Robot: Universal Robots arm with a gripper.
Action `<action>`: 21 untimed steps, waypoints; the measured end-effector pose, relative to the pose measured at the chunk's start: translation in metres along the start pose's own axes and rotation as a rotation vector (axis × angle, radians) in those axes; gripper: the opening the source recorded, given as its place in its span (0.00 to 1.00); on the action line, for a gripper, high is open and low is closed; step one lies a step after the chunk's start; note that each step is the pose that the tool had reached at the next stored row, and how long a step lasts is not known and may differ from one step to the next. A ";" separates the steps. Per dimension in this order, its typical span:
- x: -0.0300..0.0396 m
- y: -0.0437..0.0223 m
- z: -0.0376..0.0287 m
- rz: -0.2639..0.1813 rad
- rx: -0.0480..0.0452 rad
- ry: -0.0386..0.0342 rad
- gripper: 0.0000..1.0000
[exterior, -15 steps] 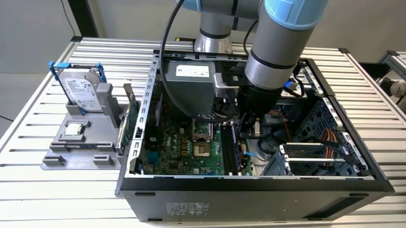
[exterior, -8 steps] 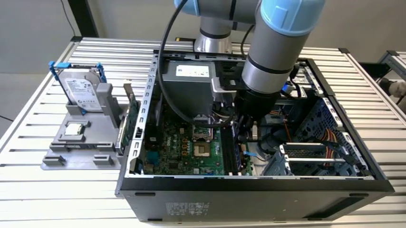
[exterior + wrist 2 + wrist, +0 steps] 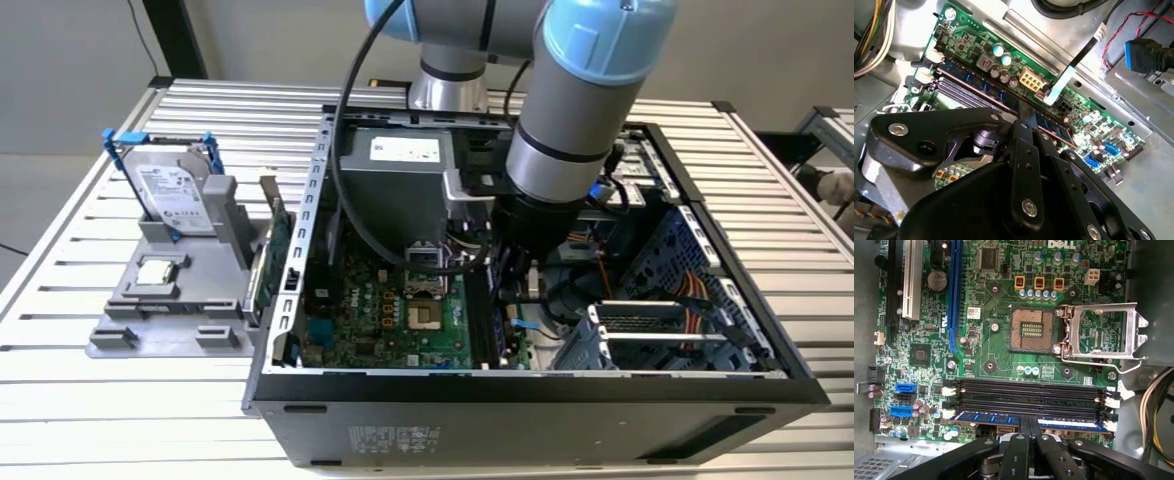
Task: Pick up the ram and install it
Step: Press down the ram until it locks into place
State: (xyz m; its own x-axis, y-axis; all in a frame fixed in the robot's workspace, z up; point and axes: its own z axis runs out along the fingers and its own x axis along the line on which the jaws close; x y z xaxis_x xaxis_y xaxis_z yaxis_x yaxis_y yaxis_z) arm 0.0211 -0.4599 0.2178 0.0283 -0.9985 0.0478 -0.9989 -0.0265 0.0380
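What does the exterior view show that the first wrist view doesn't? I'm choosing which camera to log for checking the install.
Exterior view alone: the arm reaching into the open computer case, and beside the case a grey stand holding the hard drive.

First wrist view alone: the ram lying along the outermost memory slot with the gripper on its middle, and the open, empty CPU socket.

Both: the green motherboard.

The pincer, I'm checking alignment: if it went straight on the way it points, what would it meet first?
Probably the memory slot under the ram that the pincer grips; depth is unclear.
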 end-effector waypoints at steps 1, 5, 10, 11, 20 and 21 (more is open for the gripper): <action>-0.0001 0.0000 -0.0004 0.000 0.0000 0.0000 0.00; 0.0007 0.0006 -0.0170 0.000 0.0003 -0.0013 0.00; 0.0018 0.0015 -0.0396 0.000 0.0005 -0.0017 0.00; 0.0020 0.0016 -0.0445 0.000 0.0004 -0.0017 0.00; 0.0036 0.0029 -0.0773 0.000 0.0001 -0.0017 0.00; 0.0037 0.0030 -0.0799 0.000 0.0000 -0.0014 0.00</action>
State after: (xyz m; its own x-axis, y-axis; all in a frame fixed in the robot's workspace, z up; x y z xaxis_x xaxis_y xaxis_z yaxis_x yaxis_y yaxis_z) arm 0.0211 -0.4598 0.2978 0.0284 -0.9985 0.0464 -0.9989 -0.0266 0.0380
